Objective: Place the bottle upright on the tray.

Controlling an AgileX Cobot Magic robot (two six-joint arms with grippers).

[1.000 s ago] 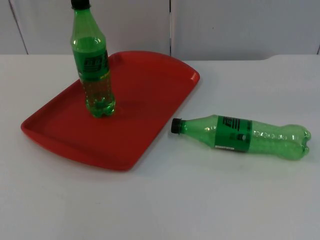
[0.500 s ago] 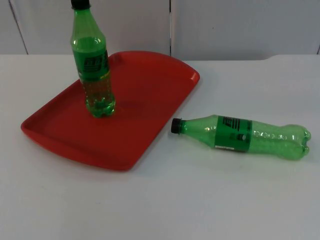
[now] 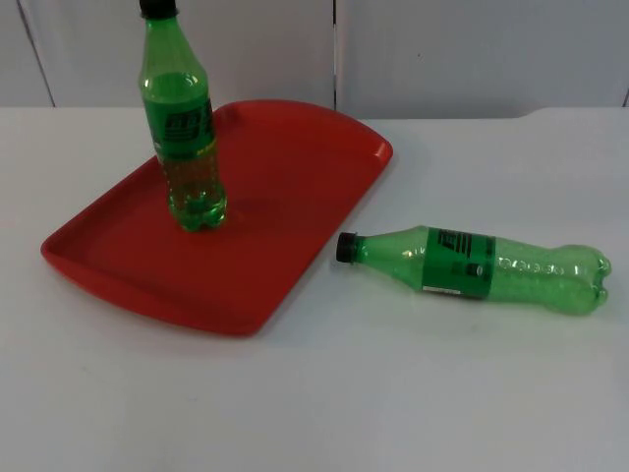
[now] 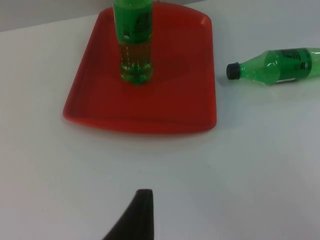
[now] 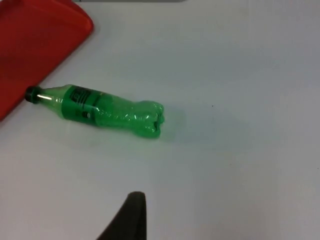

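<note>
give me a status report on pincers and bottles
Both pincers back, clear of everything. One bottle upright on tray; second bottle flat on table. Path open.

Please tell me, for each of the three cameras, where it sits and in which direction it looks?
Top view: fixed, looking down and forward at the red tray, standing bottle and lying bottle; no arm.
Left wrist view: looks toward the tray, over one black fingertip.
Right wrist view: looks toward the lying bottle, over one black fingertip.
Shared: tray, lying bottle.

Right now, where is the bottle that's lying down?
The lying bottle is on its side on the white table, just right of the red tray in the top view, its black cap toward the tray's edge but apart from it.
</note>
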